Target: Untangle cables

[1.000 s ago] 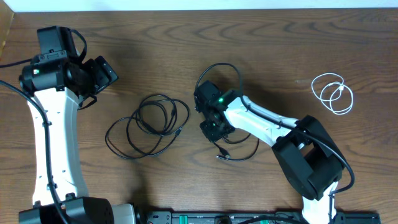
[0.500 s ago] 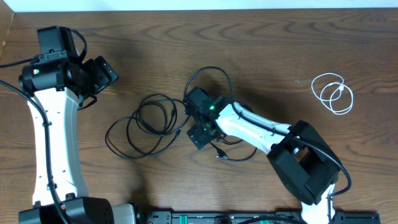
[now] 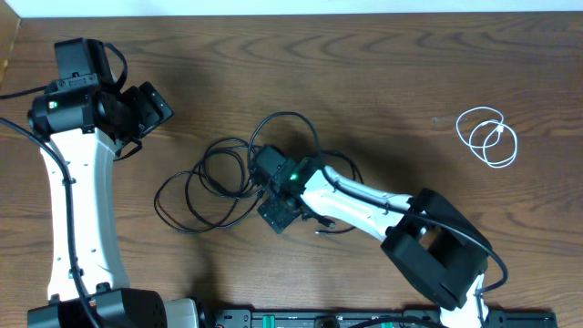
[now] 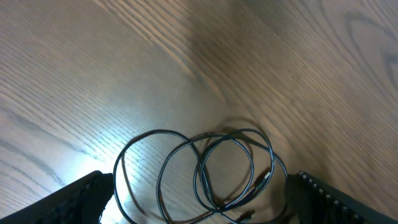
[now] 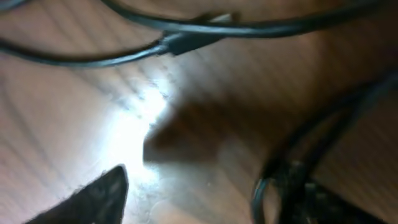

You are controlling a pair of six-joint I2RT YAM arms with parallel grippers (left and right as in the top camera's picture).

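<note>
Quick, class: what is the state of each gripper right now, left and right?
Left gripper: open, holding nothing.
Right gripper: open, low beside the black cable, no grip on it visible.

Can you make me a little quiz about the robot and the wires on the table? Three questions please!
1. Short answer: what is the left gripper holding?
2. Pick one: which gripper is low down at the edge of the black cable? A. the left gripper. B. the right gripper. C. both.
3. True or false: the white cable is knotted into the black cable.
Key: 1. Nothing; its jaws are open and empty. 2. B. 3. False; the white cable lies coiled on its own, well apart from the black one.
</note>
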